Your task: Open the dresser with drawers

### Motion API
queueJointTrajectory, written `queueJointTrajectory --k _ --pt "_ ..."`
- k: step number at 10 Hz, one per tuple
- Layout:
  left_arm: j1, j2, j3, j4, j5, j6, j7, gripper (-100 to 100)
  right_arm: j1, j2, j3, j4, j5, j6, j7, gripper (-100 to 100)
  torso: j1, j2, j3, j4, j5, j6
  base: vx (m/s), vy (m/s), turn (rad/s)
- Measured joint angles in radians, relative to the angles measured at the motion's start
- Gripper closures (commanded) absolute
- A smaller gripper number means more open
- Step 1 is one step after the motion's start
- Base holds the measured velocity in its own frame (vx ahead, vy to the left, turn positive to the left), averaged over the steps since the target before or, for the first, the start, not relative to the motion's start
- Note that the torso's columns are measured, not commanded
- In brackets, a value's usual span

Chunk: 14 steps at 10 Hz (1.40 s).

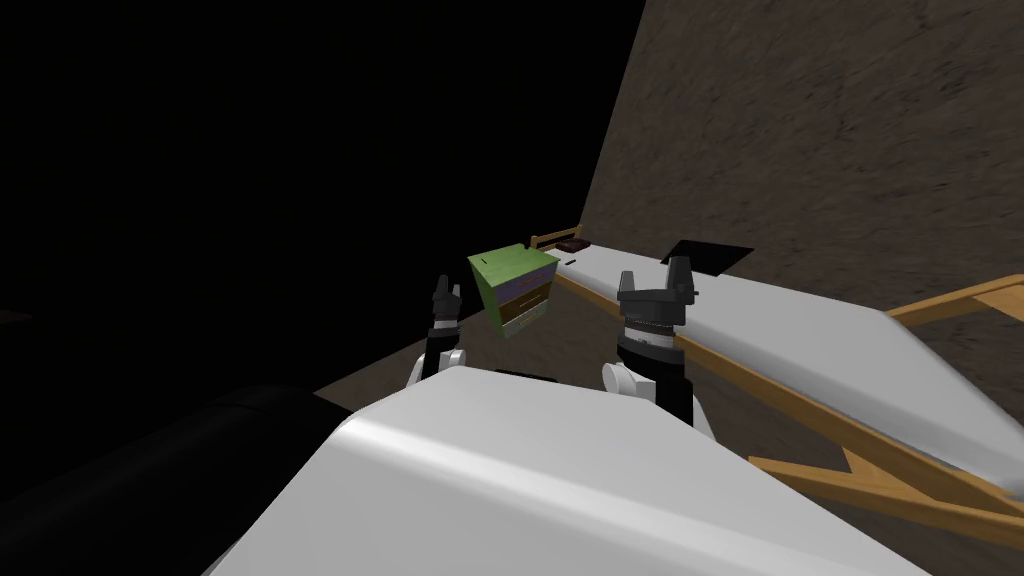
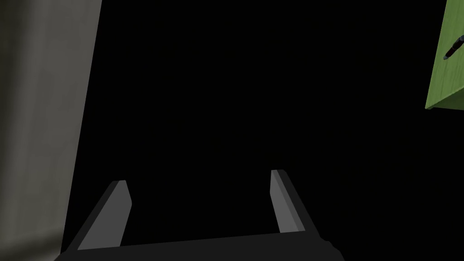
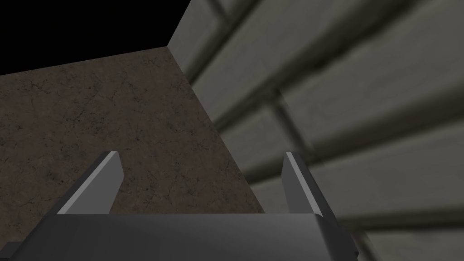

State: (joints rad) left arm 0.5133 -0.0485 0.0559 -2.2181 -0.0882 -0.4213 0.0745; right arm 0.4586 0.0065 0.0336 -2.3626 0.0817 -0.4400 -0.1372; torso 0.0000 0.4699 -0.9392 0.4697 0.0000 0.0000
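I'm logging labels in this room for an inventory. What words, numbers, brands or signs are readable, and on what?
None: no text is readable.
The dresser has a plain green top and drawer fronts, the bed bears no marks, and the small dark thing at its far end is too small to tell.

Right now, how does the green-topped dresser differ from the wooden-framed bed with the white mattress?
Colour: the green-topped dresser has purple and tan drawer fronts; the wooden-framed bed is a white mattress on light rails.
Shape: the dresser is a compact box; the bed is long and low.
Place: the dresser lies ahead between left pincer and right pincer; the bed runs beside the right one.
Shared: both stand on the brown floor, untouched.
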Motion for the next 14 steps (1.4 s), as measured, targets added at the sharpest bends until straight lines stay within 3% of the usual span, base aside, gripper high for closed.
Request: queueJointTrajectory --k 2,3,5,10,14 --pt "0.000 0.000 0.000 0.000 0.000 0.000 0.000 0 0.000 0.000 0.000 0.000 0.000 0.000 0.000 0 0.000 0.148 -0.295 0.148 0.000 0.000 0.000 0.000 0.000" --pt "0.000 0.000 0.000 0.000 0.000 0.000 0.000 -100 0.000 0.000 0.000 0.000 0.000 0.000 0.000 0 0.000 0.221 -0.443 0.221 0.000 0.000 0.027 -0.017 0.015" --pt "-0.001 0.058 0.002 0.012 0.004 -0.002 0.001 -100 0.000 0.000 0.000 0.000 0.000 0.000 0.000 0 -0.002 0.263 -0.532 0.264 0.000 0.000 0.042 -0.037 0.022" --pt "-0.004 0.170 0.015 0.060 0.026 -0.016 0.011 -100 0.000 0.000 0.000 0.000 0.000 0.000 0.000 0 -0.001 0.266 -0.538 0.268 0.000 0.000 0.094 -0.068 0.044" --pt "-0.011 0.204 0.027 0.138 0.054 -0.042 0.021 -100 0.000 0.000 0.000 0.000 0.000 0.000 0.000 0 0.000 0.267 -0.537 0.268 0.000 0.000 0.153 -0.128 0.064"
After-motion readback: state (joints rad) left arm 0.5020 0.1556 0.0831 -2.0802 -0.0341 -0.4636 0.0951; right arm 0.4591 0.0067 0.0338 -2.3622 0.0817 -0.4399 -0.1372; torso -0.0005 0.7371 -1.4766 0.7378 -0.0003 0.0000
